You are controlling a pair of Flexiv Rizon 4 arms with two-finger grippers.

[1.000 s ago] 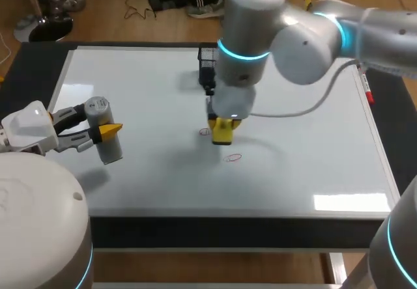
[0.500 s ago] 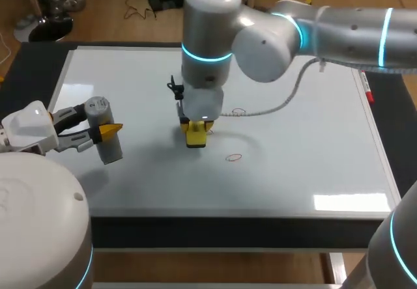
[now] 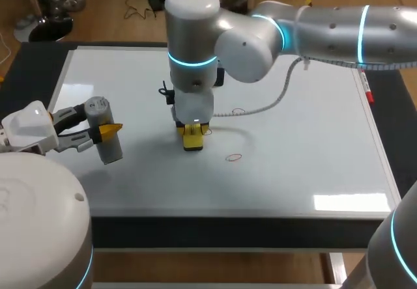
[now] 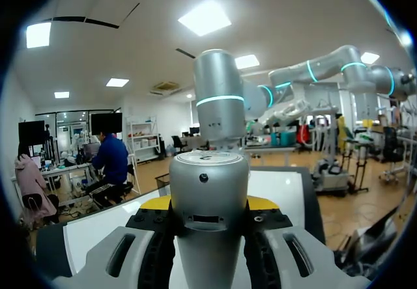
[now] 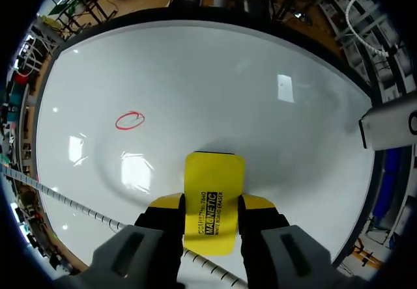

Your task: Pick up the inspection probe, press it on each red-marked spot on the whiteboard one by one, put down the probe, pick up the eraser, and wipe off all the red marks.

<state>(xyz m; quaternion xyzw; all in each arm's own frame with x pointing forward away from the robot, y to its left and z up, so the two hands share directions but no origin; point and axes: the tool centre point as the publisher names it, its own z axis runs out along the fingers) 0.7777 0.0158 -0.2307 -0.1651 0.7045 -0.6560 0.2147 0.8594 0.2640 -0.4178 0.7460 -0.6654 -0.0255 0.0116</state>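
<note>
My right gripper (image 5: 212, 206) closed on yellow eraser (image 5: 214, 188), fingers pinching both its sides. Black print on eraser's face. Eraser's far end down at whiteboard (image 3: 313, 139), near middle. Red oval mark (image 5: 129, 120) ahead of eraser, apart from it. My left gripper (image 4: 208, 206) clamped around silver inspection probe (image 4: 208, 178), over whiteboard's left part, well apart from eraser.

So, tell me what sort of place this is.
Probably a robot test bench: a whiteboard lies flat as the worktop, my right tool grips a yellow eraser, my left tool a grey probe.
</note>
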